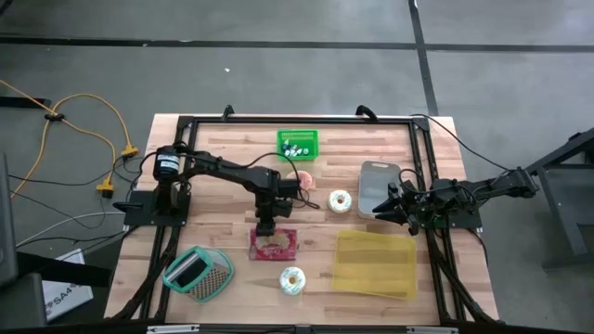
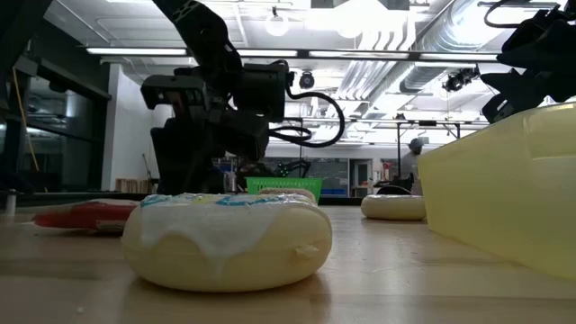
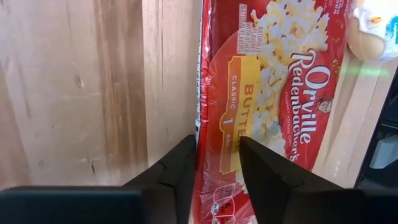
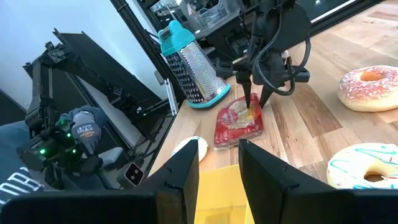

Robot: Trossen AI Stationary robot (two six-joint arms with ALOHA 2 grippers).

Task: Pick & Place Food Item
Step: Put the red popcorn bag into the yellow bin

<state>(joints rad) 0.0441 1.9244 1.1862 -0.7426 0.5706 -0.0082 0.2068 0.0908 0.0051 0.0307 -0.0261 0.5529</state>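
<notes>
A red popcorn bag lies flat on the table, a little near of its middle, and also shows in the left wrist view and the right wrist view. My left gripper slants down over the bag's far left part and is open. In the left wrist view one finger stands over the wood and the other over the bag, with the bag's long edge between them. My right gripper waits open at the table's right side, with nothing between its fingers. My left gripper's fingers stand astride the bag's long far edge, coming from above and slanting down. In the right wrist view the fingertips reach down to the bag's far end. I cannot tell whether they touch it.
A frosted donut with blue sprinkles lies near of the bag, a white donut to its right and a pink one beyond it. A green basket stands far. A grater lies near left, a yellow container near right.
</notes>
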